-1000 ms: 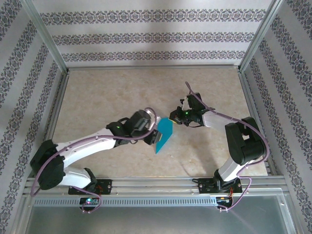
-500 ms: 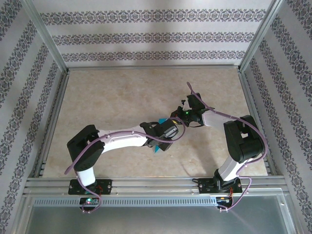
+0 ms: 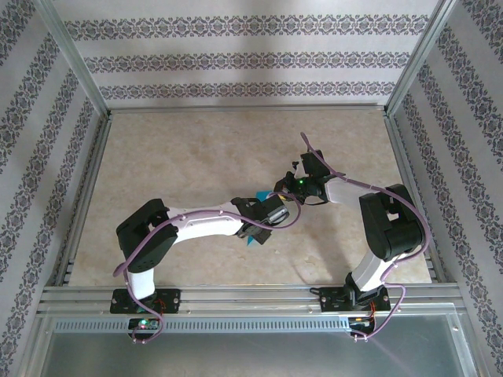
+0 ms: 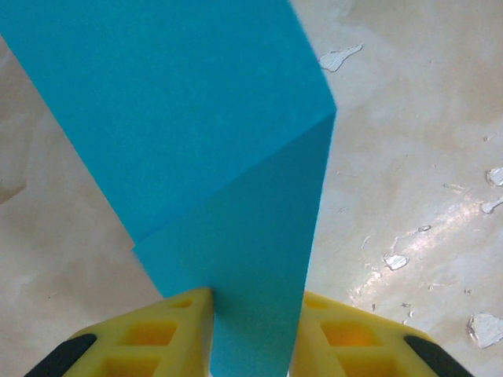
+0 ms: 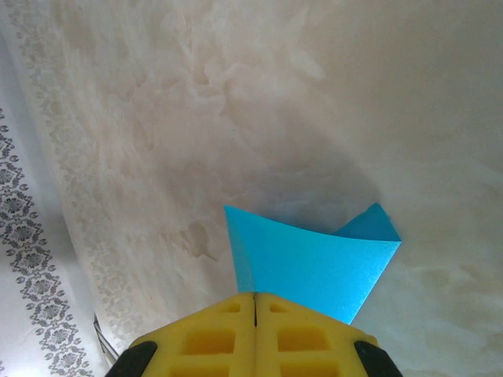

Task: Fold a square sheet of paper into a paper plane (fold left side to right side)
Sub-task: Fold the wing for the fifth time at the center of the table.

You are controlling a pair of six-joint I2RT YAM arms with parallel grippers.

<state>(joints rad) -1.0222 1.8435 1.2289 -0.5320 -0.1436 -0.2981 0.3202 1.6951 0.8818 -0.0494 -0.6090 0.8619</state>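
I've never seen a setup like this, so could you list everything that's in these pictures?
sheet of paper: one, teal-blue, folded, mid-table between the two grippers
table: one, beige marbled, under both arms
walls: three, white with grey patterned bands, around the table
metal frame: one, silver, along the table's edges and corners
cables: two, purple, running along the arms
left arm: one, white and black, reaching in from the near left
right arm: one, white and black, reaching in from the near right
left gripper: one, yellow fingers, apart with the paper between them
right gripper: one, yellow fingers, shut on the paper
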